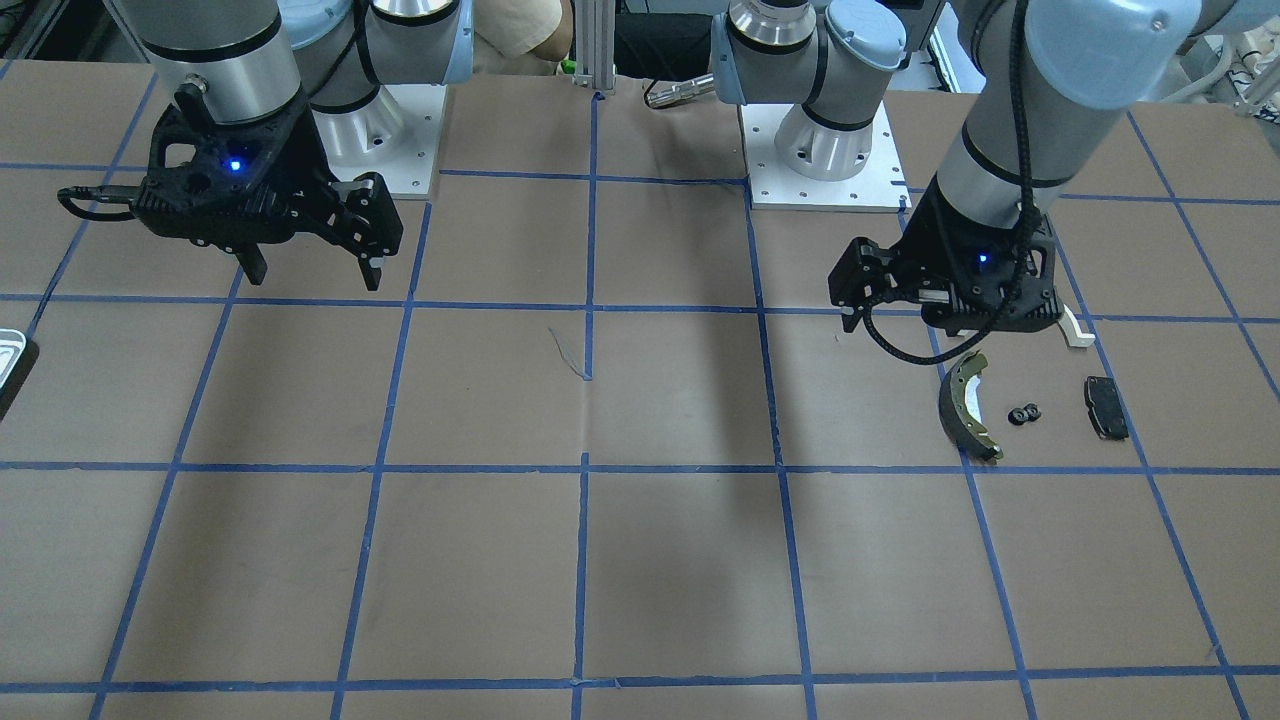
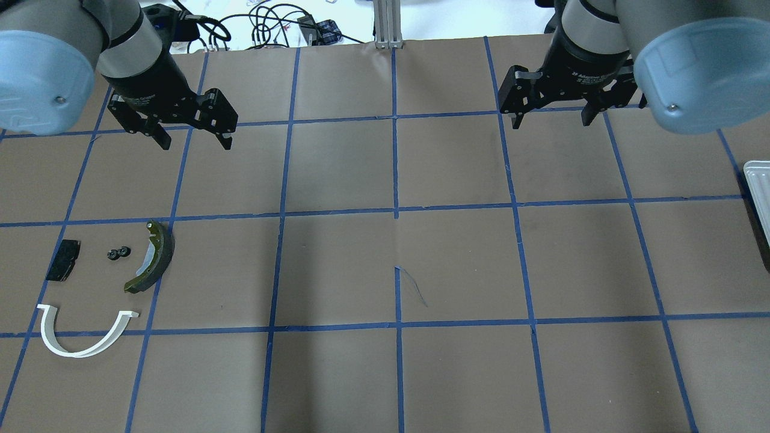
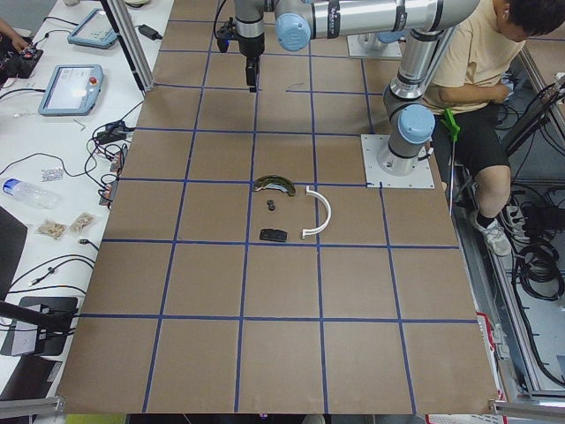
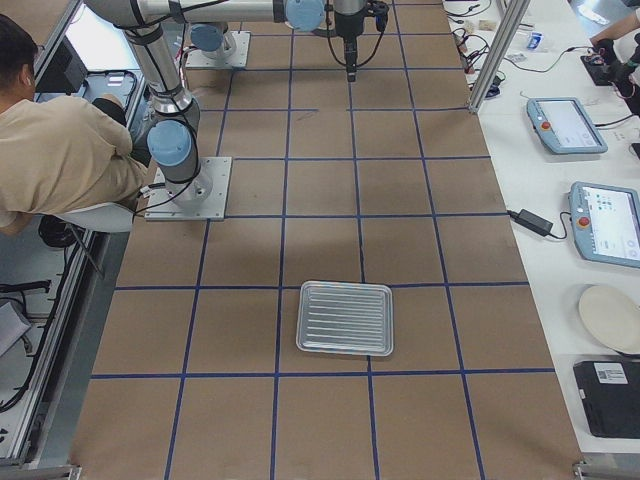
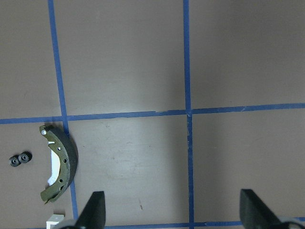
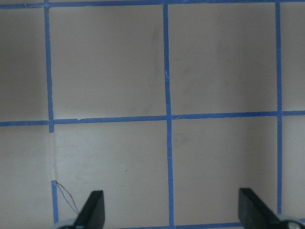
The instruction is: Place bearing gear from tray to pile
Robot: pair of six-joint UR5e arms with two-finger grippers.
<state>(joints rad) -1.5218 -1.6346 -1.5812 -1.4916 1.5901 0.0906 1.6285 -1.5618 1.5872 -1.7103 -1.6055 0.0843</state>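
Gear (image 2: 118, 253) lies between shoe (image 2: 161, 258) and pad (image 2: 63, 260) (tray (image 4: 345, 317) well apart); left gripper (image 2: 194, 142) and right gripper (image 2: 551, 122) both hang released

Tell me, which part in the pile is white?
The thin half-ring. The brake shoe is dark and olive; the pad and little gears are black.

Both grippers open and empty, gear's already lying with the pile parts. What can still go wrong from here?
1. The bearing gear lies loose between the brake shoe and the black pad, touching neither. It is small and round, so it may roll if the left gripper sweeps low over it.
2. The tray looks empty, so another pick there would likely shut the jaws on nothing.
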